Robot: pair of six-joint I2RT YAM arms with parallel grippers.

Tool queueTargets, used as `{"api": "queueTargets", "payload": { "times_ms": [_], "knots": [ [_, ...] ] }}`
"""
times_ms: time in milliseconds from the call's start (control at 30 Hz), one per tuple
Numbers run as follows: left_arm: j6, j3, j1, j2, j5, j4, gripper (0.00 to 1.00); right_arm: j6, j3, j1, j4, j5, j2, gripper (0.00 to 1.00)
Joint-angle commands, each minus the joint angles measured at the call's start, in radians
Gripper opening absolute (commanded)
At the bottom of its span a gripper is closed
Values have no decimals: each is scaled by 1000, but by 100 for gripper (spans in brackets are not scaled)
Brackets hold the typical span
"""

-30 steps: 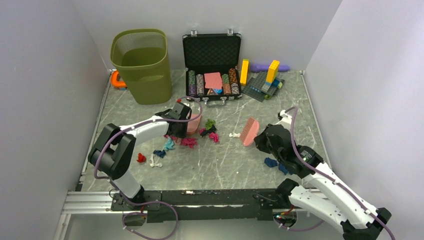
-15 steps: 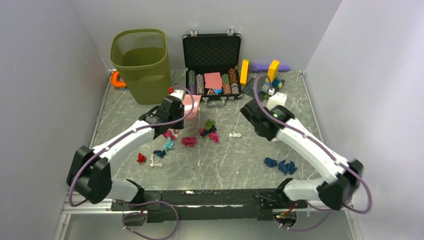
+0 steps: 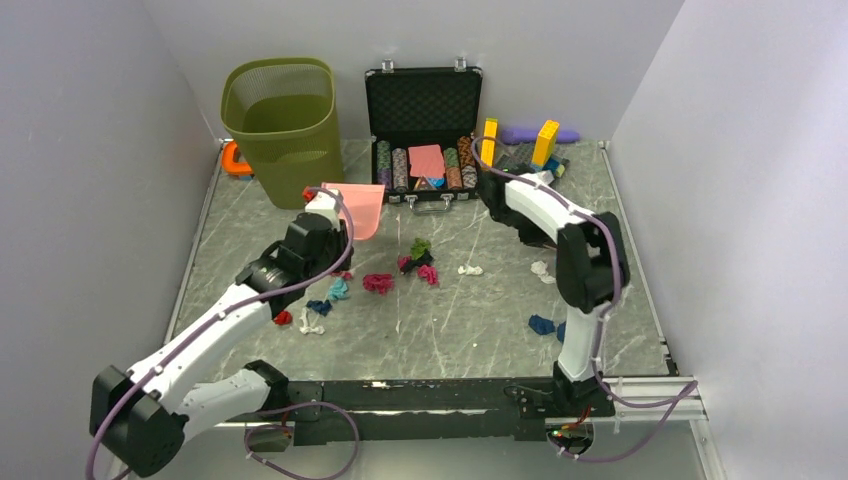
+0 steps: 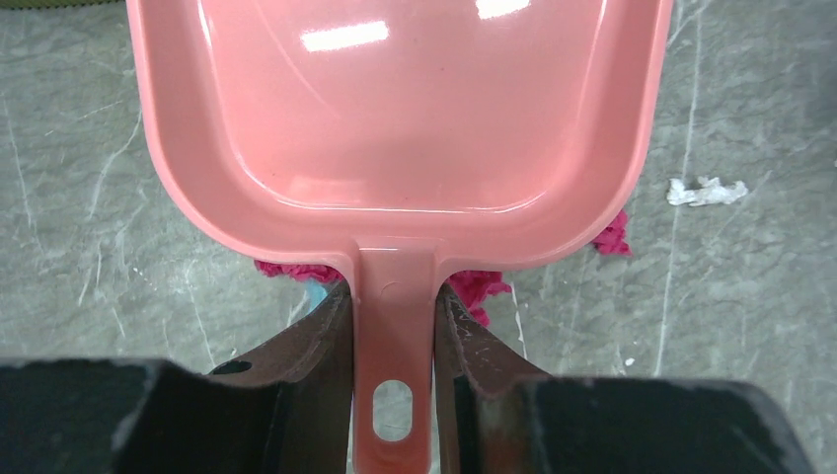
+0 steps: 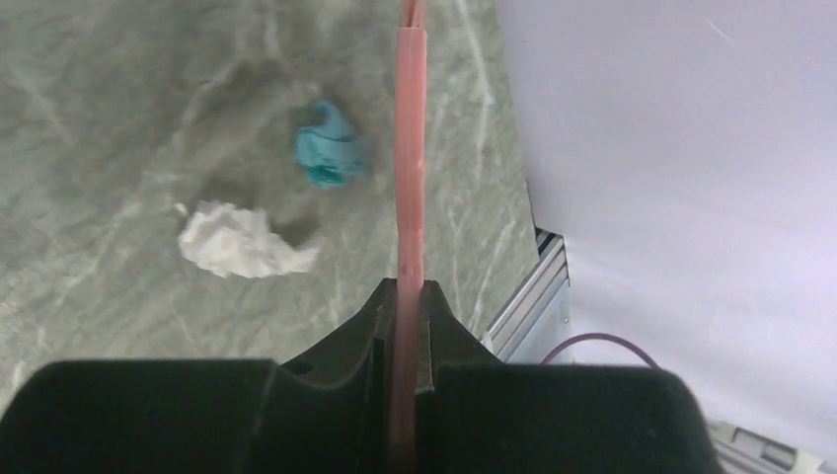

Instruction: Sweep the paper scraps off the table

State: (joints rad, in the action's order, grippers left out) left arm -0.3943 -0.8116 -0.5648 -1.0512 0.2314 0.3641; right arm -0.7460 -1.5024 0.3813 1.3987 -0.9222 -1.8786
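Observation:
Paper scraps lie mid-table: a green and dark wad, magenta wads, teal, dark blue, red and white; blue ones lie front right. My left gripper is shut on the handle of a pink dustpan, held above magenta scraps. My right gripper is shut on a thin pink brush handle, seen edge-on. A white wad and a teal wad lie left of it.
A green bin stands at the back left, with an orange object beside it. An open black case of poker chips and toy bricks stand at the back. A wall and a metal rail are close on the right.
My left arm lifted the dustpan back toward the bin. My right arm swung with the brush from the middle right back toward the case, and lower.

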Motion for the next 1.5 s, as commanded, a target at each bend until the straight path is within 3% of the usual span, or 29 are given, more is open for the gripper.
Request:
{"api": "queueTargets", "payload": {
  "times_ms": [0, 133, 233, 333, 433, 567, 633, 667, 867, 1067, 1200, 1467],
  "knots": [
    [-41, 14, -6, 107, -1, 11, 0, 259, -44, 27, -133, 142, -152, 0],
    [-53, 13, -6, 171, 4, 87, 0, 381, -70, 135, -262, 390, -134, 0],
    [-66, 31, -6, 219, -11, 93, 0, 420, -90, 213, -370, 659, -12, 0],
    [-68, 52, -6, 246, -15, 91, 0, 396, -110, 242, -399, 779, 103, 0],
    [-59, 78, -6, 255, -10, 74, 0, 343, -154, 244, -286, 682, 173, 0],
    [-53, 115, -6, 266, -23, 22, 0, 231, -146, 243, -61, 386, 217, 0],
    [-50, 120, -6, 270, -27, 8, 0, 88, -124, 243, 94, 200, 195, 0],
    [-48, 119, -6, 270, -27, 5, 0, 86, -76, 243, 103, 179, 202, 0],
    [-41, 122, -5, 261, -60, -22, 0, -3, 133, 221, 103, 98, 123, 0],
    [-43, 141, -6, 280, -66, -17, 0, -20, 141, 180, 104, 30, 121, 0],
    [-46, 147, -5, 293, -55, -8, 0, -27, 153, 166, 101, 47, 102, 0],
    [-50, 143, -6, 279, -72, 2, 0, -27, 152, 183, 103, 213, -114, 0]
  ]
}}
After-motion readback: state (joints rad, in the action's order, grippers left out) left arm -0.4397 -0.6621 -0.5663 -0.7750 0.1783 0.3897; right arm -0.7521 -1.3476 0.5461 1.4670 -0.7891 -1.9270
